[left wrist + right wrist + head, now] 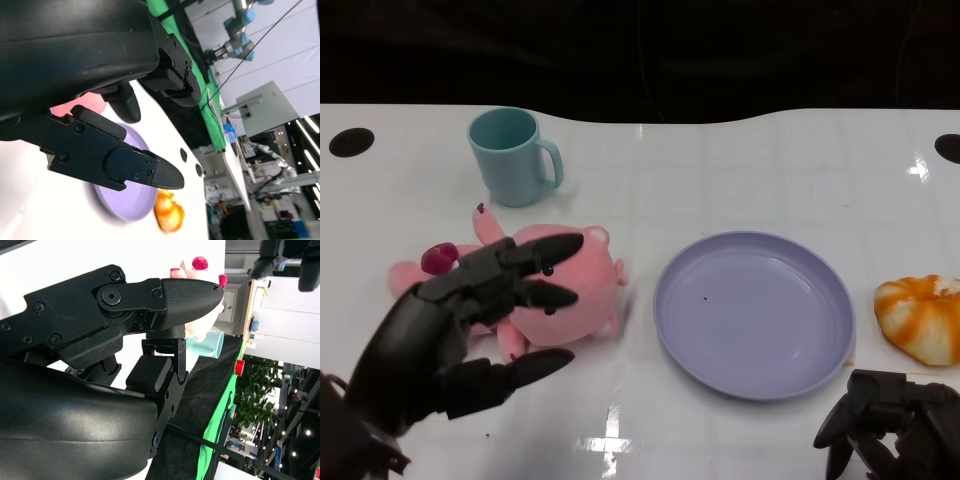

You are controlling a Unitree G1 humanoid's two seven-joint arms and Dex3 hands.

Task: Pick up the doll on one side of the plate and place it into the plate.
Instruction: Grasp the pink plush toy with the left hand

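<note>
A pink plush doll point(582, 285) with red parts lies on the white table just left of the lavender plate point(753, 312). My left hand point(460, 325) hovers over the doll's near side with its fingers spread and nothing in them. The left wrist view shows those fingers point(125, 165) apart, with a bit of pink doll point(75, 107) and the plate point(122, 205) beyond. My right hand point(895, 420) sits at the lower right near the table's front edge, fingers curled in, holding nothing. The right wrist view shows the doll point(200, 305) far off behind its fingers.
A teal mug point(512, 156) stands behind the doll at the back left. An orange-and-white object point(923, 315) lies right of the plate. Two dark round holes point(351, 142) mark the table's back corners.
</note>
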